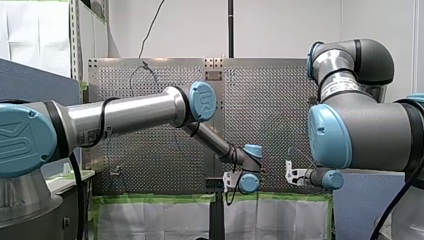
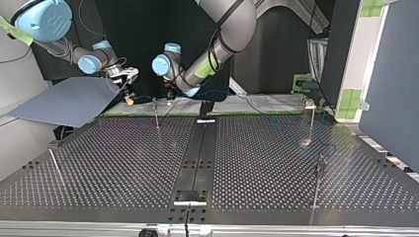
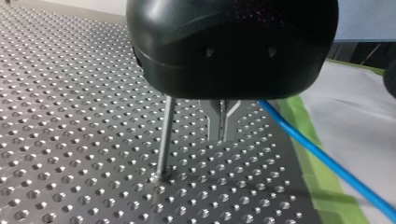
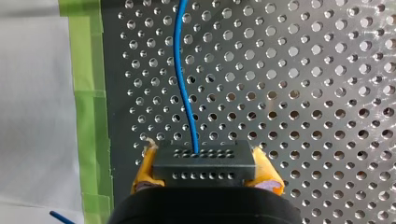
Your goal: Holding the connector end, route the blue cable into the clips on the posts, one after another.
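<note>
My right gripper (image 4: 205, 171) is clamped on the black connector (image 4: 204, 161), with its 2 yellow pads (image 4: 144, 169) pressing the block's 2 sides, and the blue cable (image 4: 180, 70) leaves the block's front face directly ahead of the fingers. The cable is thin and bright blue, bending in a gentle S over the perforated table (image 4: 303, 93) alongside the green tape (image 4: 88, 116). My left gripper (image 3: 223, 127) has its 2 metal fingers pressed together on nothing, just beside a thin upright post (image 3: 166, 135), and the cable passes on their other side without touching them.
</note>
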Controlling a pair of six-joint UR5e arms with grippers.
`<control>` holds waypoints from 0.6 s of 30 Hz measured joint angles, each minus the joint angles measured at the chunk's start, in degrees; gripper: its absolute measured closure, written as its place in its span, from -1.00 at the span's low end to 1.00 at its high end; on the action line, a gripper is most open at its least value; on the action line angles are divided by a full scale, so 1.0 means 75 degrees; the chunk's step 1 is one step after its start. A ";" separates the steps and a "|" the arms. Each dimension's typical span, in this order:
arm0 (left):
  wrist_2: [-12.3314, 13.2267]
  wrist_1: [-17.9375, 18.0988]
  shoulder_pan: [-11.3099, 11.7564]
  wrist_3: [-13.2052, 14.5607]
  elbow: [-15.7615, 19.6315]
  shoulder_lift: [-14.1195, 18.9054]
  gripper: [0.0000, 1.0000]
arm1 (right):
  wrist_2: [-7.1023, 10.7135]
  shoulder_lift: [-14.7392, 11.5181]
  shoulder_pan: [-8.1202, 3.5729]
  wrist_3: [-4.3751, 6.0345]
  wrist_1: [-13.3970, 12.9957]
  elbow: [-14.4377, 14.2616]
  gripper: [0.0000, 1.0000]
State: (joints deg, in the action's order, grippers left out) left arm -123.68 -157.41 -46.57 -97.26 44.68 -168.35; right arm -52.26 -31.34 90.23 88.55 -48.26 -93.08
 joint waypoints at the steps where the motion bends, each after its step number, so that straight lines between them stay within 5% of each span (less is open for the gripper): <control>1: 0.0019 -0.0011 0.0020 -0.0002 -0.0061 -0.0008 1.00 | -0.0002 -0.0001 0.0000 -0.0001 -0.0001 0.0008 1.00; 18: 0.0387 -0.0085 0.0270 -0.0105 -0.0319 -0.0085 1.00 | -0.0051 -0.0001 0.0003 0.0044 0.0098 0.0402 1.00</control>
State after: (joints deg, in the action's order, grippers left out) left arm -120.78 -158.04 -44.55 -98.05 42.29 -168.99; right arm -52.64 -31.35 90.25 88.88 -47.52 -90.06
